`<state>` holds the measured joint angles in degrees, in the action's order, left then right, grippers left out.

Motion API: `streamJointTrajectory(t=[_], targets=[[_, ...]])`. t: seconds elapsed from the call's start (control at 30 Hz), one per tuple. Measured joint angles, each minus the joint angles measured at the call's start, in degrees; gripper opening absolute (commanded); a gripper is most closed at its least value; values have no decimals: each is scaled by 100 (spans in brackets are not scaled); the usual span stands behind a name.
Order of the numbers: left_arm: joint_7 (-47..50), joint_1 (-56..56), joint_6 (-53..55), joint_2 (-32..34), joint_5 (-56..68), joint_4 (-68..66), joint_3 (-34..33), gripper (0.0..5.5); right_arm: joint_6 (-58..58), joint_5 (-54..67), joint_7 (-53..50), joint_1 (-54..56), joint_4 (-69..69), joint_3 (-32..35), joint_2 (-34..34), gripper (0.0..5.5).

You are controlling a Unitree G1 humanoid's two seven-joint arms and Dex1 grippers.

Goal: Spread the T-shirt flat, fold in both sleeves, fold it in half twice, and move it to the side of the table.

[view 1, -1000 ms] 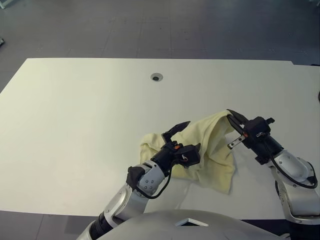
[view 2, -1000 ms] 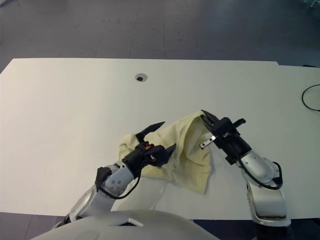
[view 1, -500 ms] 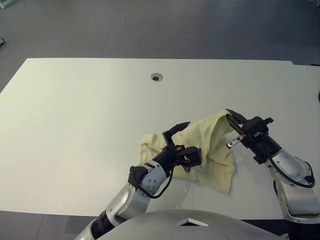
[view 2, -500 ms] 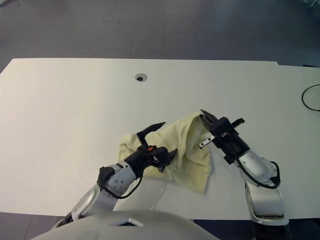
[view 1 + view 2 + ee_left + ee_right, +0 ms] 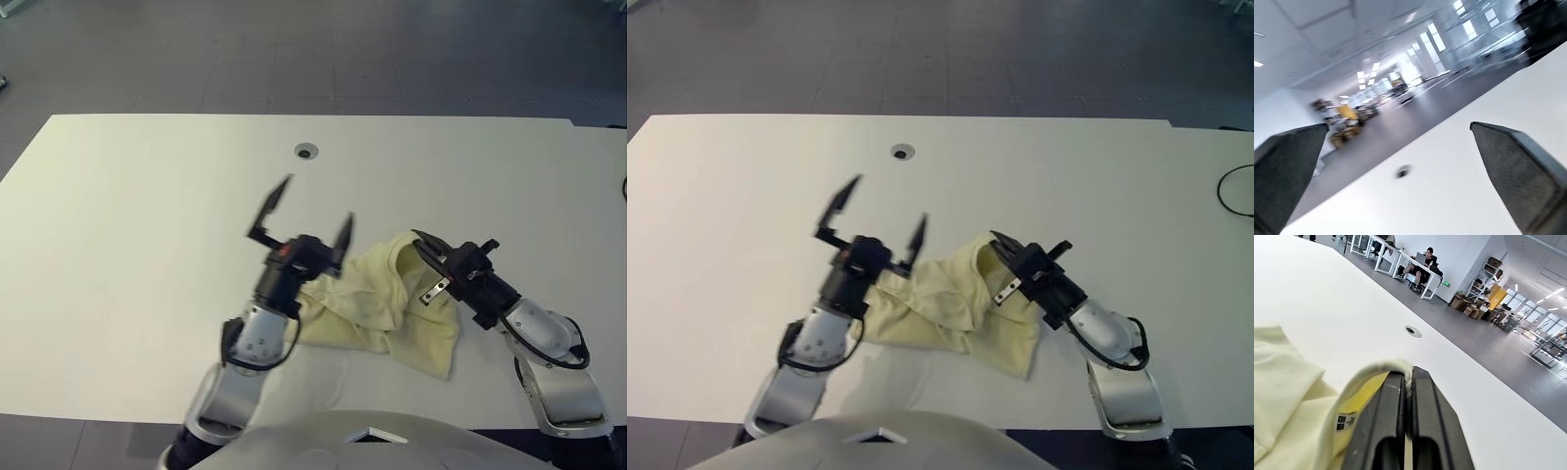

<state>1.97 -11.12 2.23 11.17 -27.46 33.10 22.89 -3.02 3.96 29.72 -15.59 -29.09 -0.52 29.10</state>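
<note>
A pale yellow T-shirt [image 5: 377, 305] lies crumpled on the white table [image 5: 147, 215], near its front edge and right of centre. My right gripper [image 5: 425, 251] is shut on the shirt's collar edge [image 5: 1382, 367], holding that part slightly raised at the heap's right side. In the right wrist view its two fingers [image 5: 1422, 416] press together on the fabric, with the label just beside them. My left gripper [image 5: 313, 208] hangs open above the table just left of the shirt, its fingers [image 5: 1513, 166] spread wide with nothing between them.
A round cable hole [image 5: 307, 151] sits in the table top toward the far side. Bare table extends to the left and behind the shirt. Beyond the far edge is dark floor; a black cable [image 5: 1236, 191] shows at the right edge.
My left gripper has come off the shirt and swung up and to the left, open. The right gripper has moved left and nearer with the collar, and the shirt lies lower.
</note>
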Motion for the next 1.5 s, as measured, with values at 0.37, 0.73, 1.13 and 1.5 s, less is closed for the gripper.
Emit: streamJointTrajectory(t=[0.37, 0.73, 1.13, 1.5], targets=[[43, -507, -1112, 340, 466, -211, -944, 536, -383, -963, 571, 337, 478, -1050, 526, 0], [-21, -738, -1393, 326, 470, -332, -1078, 536, -482, -1817, 856, 247, 641, -876, 1513, 0], [-124, -704, -1463, 271, 458, -507, -1067, 536, -714, -943, 1661, 523, 73, -1941, 843, 0], [-883, -669, -1435, 441, 1178, -229, -1157, 536, -1355, -213, 681, 1326, 476, -1620, -702, 0]])
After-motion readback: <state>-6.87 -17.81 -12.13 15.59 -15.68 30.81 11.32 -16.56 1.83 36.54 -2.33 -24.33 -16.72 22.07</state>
